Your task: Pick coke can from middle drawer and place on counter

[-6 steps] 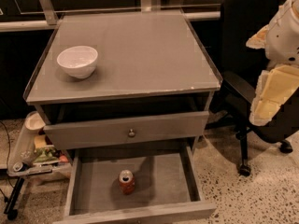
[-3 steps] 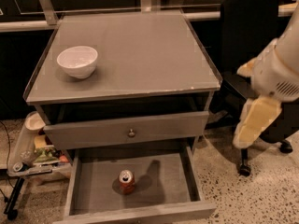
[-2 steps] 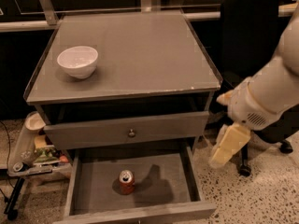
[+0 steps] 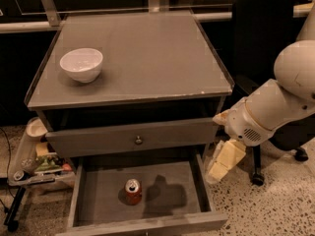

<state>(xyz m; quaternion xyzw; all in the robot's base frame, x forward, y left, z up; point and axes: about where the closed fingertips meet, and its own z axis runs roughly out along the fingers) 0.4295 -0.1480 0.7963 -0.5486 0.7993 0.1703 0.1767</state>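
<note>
- While the coke can (image 4: 132,191) is standing upright in the middle drawer (image 4: 98,193), you are looking at a pick that is not yet begun. The can is sitting left of centre on the flat bottom, nearer the front edge than the back, and is touching neither side wall.
- The drawer is standing pulled out beneath the closed drawer front (image 4: 98,142). This is leaving the can open from above, so I judge a reach from overhead to be the likely reason for it.
- The hand (image 4: 222,162) is hanging outside the drawer, just beside its right edge near the back right corner. It is angling down and to the left, towards the drawer's interior.
- The hand is holding nothing and touching nothing, and it is well apart from the can. It is fully open.
- The arm (image 4: 275,107) is reaching in from the right, in front of the office chair (image 4: 261,33). It is passing below the front right corner of the surface (image 4: 147,53).
- A white bowl (image 4: 81,64) is sitting near the left edge of the surface. In my judgement, setting the can towards the right front corner is the safer choice, because it keeps the can apart from the bowl.
</note>
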